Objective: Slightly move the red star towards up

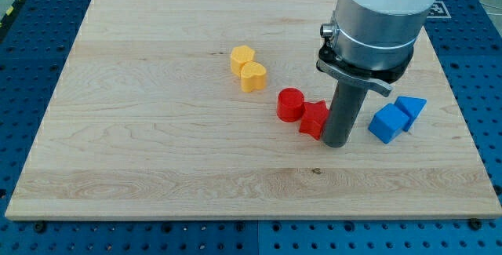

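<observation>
Right now my tip (337, 143) rests on the surface (157, 129) touching the red star (313, 119), which lies just to its left beside the red cylinder (289, 104); no fingers exist here to open or close.

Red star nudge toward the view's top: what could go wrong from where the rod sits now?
1. My tip stands at the red star's right flank, not below it, so a push from here would likely send it left rather than up.
2. The red cylinder touches or nearly touches the star's upper left; moving the star up may drag it along.
3. The blue cube lies just right of the rod; repositioning that way could clip it.
</observation>
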Tool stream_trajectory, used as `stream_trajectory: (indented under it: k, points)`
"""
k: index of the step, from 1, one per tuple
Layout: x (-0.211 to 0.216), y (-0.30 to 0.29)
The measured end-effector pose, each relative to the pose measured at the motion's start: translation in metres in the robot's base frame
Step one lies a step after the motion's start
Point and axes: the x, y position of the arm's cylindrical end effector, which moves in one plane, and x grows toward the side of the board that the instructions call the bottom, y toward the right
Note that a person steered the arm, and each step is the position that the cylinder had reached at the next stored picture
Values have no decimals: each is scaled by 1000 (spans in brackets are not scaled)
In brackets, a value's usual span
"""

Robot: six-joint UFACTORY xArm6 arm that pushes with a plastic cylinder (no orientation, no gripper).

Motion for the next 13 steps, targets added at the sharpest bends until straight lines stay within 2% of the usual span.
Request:
stream_trajectory:
  k: [2,3,8,11,12,13]
  points:
    - [26,-35]
    - [19,-59]
    - [-3,-18]
    - [-16,-17]
    - [-39,-17]
    - [-42,-17]
